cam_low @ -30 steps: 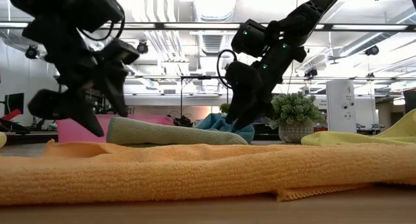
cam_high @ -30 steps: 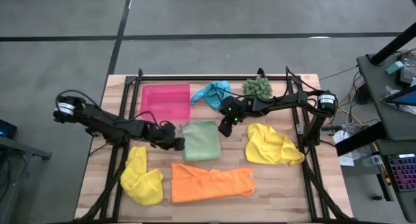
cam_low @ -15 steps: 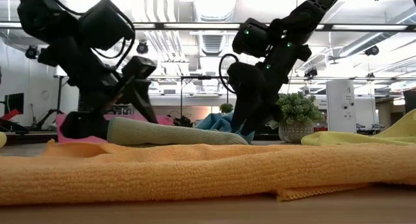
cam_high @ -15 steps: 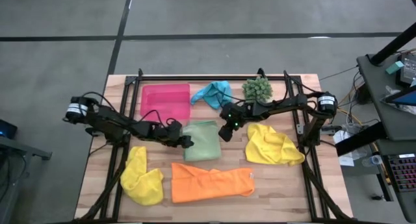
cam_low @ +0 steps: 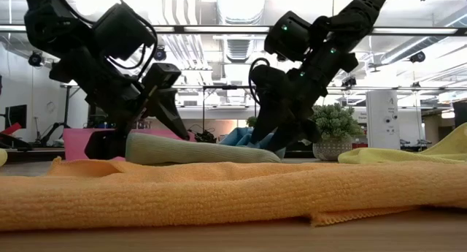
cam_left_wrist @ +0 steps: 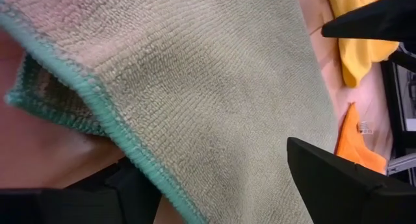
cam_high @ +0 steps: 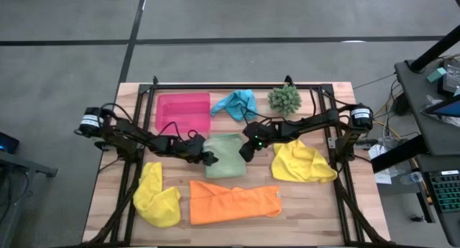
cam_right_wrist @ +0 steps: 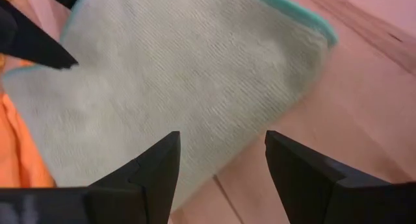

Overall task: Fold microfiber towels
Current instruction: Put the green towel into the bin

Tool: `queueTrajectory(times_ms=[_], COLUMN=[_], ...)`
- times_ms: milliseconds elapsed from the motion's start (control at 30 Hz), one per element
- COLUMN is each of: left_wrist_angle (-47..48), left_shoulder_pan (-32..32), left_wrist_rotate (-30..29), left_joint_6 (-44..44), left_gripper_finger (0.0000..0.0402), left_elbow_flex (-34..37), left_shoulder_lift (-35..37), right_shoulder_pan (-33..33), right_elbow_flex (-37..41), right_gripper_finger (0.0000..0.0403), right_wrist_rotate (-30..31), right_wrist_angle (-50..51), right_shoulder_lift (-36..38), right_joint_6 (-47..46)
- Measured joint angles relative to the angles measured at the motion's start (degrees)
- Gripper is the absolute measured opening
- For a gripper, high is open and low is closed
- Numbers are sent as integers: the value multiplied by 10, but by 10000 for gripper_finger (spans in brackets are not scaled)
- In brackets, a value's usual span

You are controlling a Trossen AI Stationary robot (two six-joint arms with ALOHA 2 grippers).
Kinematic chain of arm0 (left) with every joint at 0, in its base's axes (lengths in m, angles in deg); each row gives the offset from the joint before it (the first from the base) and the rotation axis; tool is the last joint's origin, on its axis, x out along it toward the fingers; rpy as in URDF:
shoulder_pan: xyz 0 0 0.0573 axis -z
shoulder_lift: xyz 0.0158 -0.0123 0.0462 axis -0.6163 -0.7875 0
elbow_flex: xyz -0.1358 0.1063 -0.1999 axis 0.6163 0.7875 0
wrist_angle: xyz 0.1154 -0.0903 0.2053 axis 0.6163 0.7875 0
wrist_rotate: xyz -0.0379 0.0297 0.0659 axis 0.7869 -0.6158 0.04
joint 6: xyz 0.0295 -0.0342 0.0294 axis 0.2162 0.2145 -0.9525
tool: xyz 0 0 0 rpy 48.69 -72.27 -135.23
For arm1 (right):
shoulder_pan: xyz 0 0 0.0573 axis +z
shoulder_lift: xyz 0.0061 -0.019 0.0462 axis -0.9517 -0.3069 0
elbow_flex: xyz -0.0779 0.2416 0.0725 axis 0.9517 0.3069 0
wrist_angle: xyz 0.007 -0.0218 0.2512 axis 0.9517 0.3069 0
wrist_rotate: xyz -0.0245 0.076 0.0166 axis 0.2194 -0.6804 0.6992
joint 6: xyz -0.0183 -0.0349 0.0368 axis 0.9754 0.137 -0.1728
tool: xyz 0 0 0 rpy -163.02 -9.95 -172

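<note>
The folded light green towel (cam_high: 224,156) lies flat mid-table, between the two arms. My left gripper (cam_high: 208,159) is open at its left edge, low over the wood, and the towel's hemmed edge (cam_left_wrist: 123,156) lies between the fingers. My right gripper (cam_high: 243,150) is open and slants down over the towel's right edge (cam_right_wrist: 260,113), which shows between its fingers. A turquoise towel (cam_high: 236,103), an orange towel (cam_high: 233,202) and two yellow towels (cam_high: 302,160) (cam_high: 158,196) lie around it. My left gripper has one finger (cam_left_wrist: 351,185) over the green towel's top and the other (cam_left_wrist: 97,198) below its hemmed left edge, coming in slanting down from the table's left. I cannot tell whether either finger touches the cloth.
A pink tray (cam_high: 183,113) lies at the far left and a green plant ball (cam_high: 284,98) at the far right. The black frame rails (cam_high: 136,169) run along both sides of the table. The orange towel fills the near side in the low view.
My left gripper has come down and toward the table's right, up to the green towel's left edge. My right gripper has moved toward the near edge and a little down, over the towel's right edge. Both have rolled somewhat and stayed open.
</note>
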Motion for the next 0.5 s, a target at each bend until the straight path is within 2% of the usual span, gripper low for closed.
queueTrajectory(times_ms=[300, 500], left_wrist_angle=[-45, -74], left_shoulder_pan=[0, 0], left_wrist_rotate=[-3, -4], left_joint_6=[-9, -14], left_gripper_finger=[292, 289], left_elbow_flex=[0, 0], left_shoulder_lift=[-39, -55], right_shoulder_pan=[3, 7], right_elbow_flex=[4, 4], right_gripper_finger=[215, 215], right_wrist_rotate=[1, -67], right_wrist_angle=[-55, -161], right_shoulder_lift=[-51, -84], right_joint_6=[-22, -28])
